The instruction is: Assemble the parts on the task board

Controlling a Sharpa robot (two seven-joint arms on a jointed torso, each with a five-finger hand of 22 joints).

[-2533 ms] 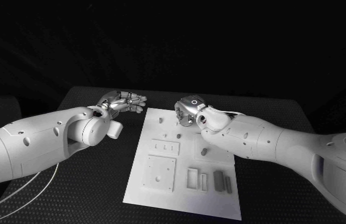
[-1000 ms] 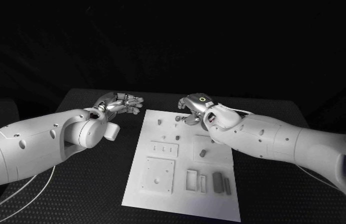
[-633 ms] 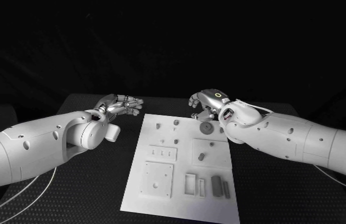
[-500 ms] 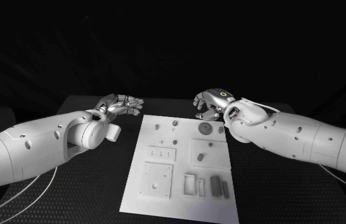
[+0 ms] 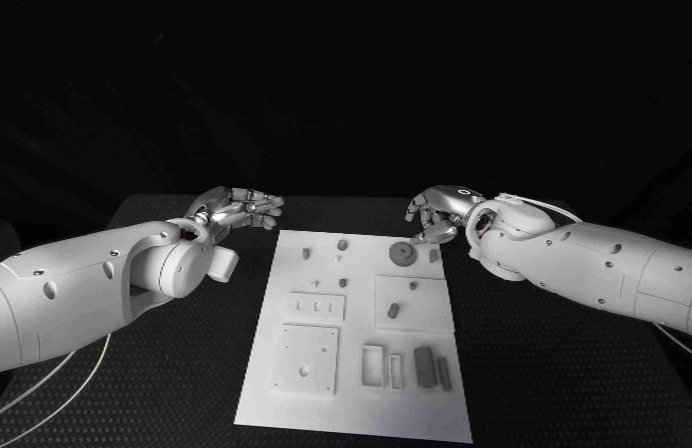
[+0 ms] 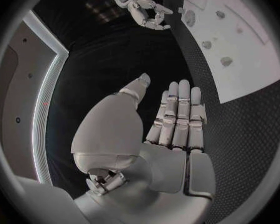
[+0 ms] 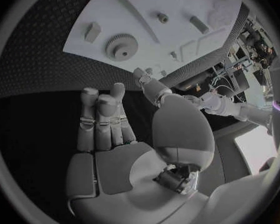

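The white board (image 5: 361, 348) lies in the middle of the black table (image 5: 173, 388). A grey gear (image 5: 404, 255) rests flat near the board's far right corner, with small pegs beside it too small to make out. The right hand (image 5: 437, 215) hovers just off that corner, fingers apart and empty. The left hand (image 5: 238, 208) hangs off the far left corner, fingers extended, holding nothing.

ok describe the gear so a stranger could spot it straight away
Start at the white board mid-table and go to its far end, near the right hand. The gear lies flat there: a round toothed disc, wider than the small pegs beside it.
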